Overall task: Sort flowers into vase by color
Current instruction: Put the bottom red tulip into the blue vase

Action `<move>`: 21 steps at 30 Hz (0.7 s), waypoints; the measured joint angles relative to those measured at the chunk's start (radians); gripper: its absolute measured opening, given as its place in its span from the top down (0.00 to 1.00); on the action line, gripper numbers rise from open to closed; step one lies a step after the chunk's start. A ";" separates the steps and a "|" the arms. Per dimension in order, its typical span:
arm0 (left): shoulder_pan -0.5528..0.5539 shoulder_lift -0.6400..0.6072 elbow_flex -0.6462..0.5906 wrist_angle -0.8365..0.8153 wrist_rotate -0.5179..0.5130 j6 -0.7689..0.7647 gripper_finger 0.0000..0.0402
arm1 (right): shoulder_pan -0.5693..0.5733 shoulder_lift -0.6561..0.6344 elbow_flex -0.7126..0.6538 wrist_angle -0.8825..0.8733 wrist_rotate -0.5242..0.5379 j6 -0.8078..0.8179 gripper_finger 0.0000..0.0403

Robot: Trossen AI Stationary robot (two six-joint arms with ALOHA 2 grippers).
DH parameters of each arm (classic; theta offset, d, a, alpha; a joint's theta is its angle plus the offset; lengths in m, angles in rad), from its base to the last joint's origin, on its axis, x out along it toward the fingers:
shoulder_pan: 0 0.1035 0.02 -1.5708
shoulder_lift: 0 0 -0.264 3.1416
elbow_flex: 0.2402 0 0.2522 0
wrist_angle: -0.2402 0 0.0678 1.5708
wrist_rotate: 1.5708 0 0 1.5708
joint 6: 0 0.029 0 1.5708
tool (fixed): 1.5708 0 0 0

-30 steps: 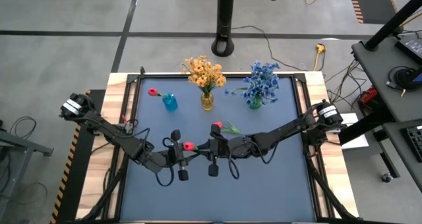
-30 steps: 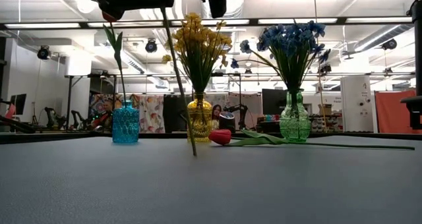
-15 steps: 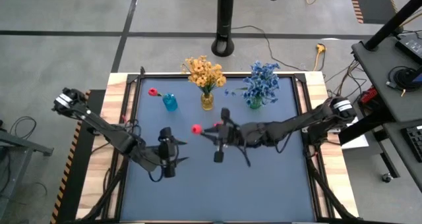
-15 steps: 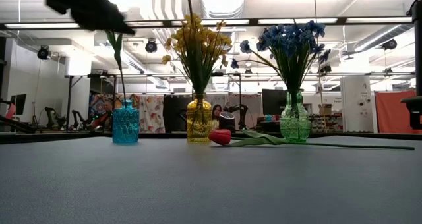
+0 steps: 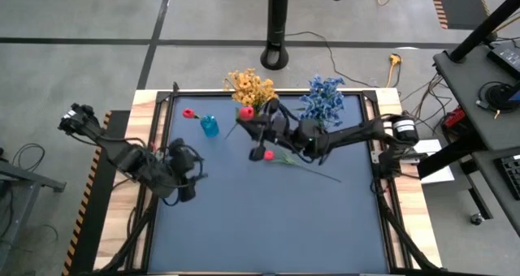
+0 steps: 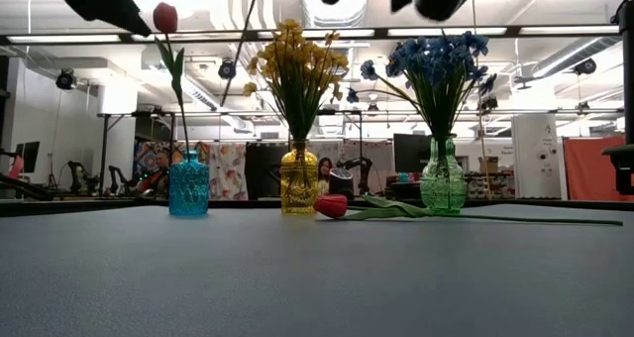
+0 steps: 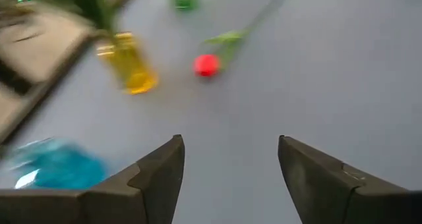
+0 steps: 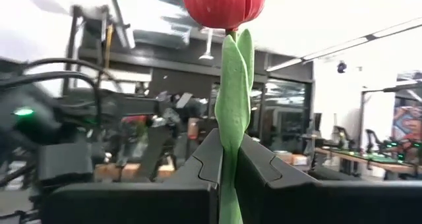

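Right end effector (image 8: 227,161) clamped on the green stem of a red tulip-like bud (image 8: 223,5), held aloft near the yellow-blossom bunch in the amber glass vase (image 5: 255,123). Left end effector (image 7: 227,174) open, empty, over the left side of the dark blue bench (image 5: 268,219). Second red bud on a long stem (image 5: 268,155) lies flat mid-bench. Third red bud (image 6: 164,18) stands in the blue glass vase (image 6: 188,184). Blue blossoms sit in the green glass vase (image 6: 443,186).
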 joint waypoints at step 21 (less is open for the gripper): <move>0.000 0.009 0.002 -0.366 -0.128 -0.232 0.50 | -0.114 0.341 0.477 -0.130 0.007 -0.040 0.96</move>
